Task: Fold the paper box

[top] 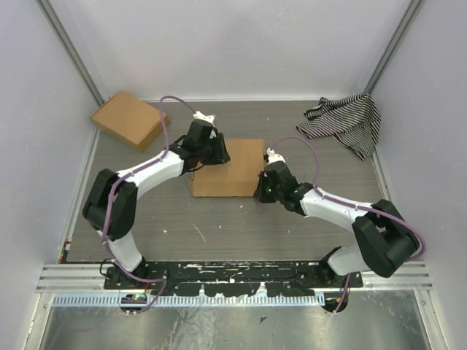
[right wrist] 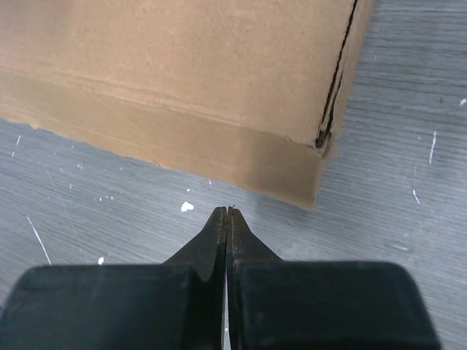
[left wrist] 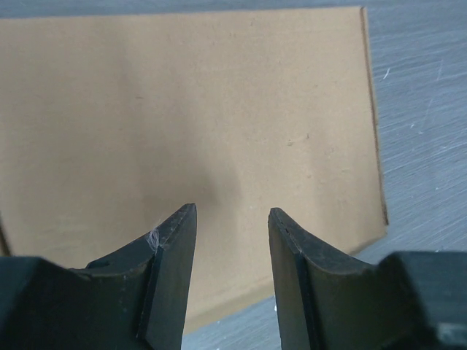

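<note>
The paper box (top: 232, 171) sits mid-table, folded into a shallow closed form. A seam gap shows at one corner in the right wrist view.

Left gripper (left wrist: 232, 213): fingers apart, nothing between them, positioned over the box's top face near its left edge.

Right gripper (right wrist: 228, 212): fingers pressed together, empty, low over the table (right wrist: 408, 168), just beside that corner and clear of it.

A second cardboard box (top: 129, 120) lies far left, a striped cloth (top: 344, 120) far right.

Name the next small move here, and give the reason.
Probably press the open left gripper down on the lid of the shallow brown cardboard paper box: it looks closed, yet a dark seam gapes at its corner near the shut right gripper, which touches nothing.
</note>
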Tool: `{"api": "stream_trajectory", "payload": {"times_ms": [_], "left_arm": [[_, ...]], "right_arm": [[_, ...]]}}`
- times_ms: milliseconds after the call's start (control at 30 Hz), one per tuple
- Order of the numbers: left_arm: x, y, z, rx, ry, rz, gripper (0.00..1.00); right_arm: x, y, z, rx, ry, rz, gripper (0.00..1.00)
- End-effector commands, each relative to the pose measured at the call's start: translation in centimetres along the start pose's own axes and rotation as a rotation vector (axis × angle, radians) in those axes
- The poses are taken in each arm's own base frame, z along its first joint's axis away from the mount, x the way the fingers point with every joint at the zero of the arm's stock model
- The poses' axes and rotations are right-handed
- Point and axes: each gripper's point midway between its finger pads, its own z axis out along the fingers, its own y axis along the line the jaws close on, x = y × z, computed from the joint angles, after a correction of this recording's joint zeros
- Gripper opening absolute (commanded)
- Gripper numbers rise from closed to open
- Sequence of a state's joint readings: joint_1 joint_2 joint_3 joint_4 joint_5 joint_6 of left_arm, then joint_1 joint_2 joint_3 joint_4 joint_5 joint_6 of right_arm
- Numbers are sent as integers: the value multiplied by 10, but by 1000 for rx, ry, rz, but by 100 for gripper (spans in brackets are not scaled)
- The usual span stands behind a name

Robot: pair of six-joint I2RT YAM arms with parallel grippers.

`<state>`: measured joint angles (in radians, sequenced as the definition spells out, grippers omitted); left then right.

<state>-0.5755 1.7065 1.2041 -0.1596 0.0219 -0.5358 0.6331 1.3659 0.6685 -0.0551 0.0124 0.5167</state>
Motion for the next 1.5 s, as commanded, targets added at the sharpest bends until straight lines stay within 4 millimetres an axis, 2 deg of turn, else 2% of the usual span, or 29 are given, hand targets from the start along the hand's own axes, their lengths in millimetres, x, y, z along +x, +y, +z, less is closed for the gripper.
{"api": "stream_trajectory", "payload": {"times_ms": [0,100,200,267,300,333,367,433,500,567,633,733,833,1100,1467], "left_arm": [[1,-21,20,89,41,-7,51],[7,-22,17,95,51,-15,51],[3,-21,-3,93,21,-10,54],[1,-19,-22,81,17,10,56],[2,-16,-32,69,13,25,57],[0,-13,-44,55,-2,38,59],[1,-7,-56,34,-16,52,62],[5,11,-74,-29,-54,70,70],[17,32,-84,-88,-77,88,76],[30,50,-86,-127,-98,85,80],[45,59,-83,-132,-84,82,80],[67,67,-73,-134,-26,74,80],[78,72,-70,-146,8,71,79],[81,81,-67,-168,-15,94,79],[94,96,-39,-216,36,150,80]], "right_arm": [[-32,16,12,-36,-115,33,1],[-38,21,11,-45,-118,30,1],[-43,22,3,-45,-127,23,1],[-46,20,-6,-33,-136,12,5],[-47,18,-11,-22,-144,6,12],[-51,14,-18,-2,-164,3,23],[-52,10,-23,14,-175,-4,40],[-54,-3,-30,52,-194,-9,68],[-53,-19,-28,59,-179,4,75],[-52,-28,-22,27,-154,25,76],[-50,-30,-13,3,-133,28,76],[-43,-23,-1,-52,-91,21,73],[-36,-18,1,-88,-73,27,70],[-25,-22,-1,-89,-61,6,70],[-20,-23,12,-102,-48,-2,68]]}}
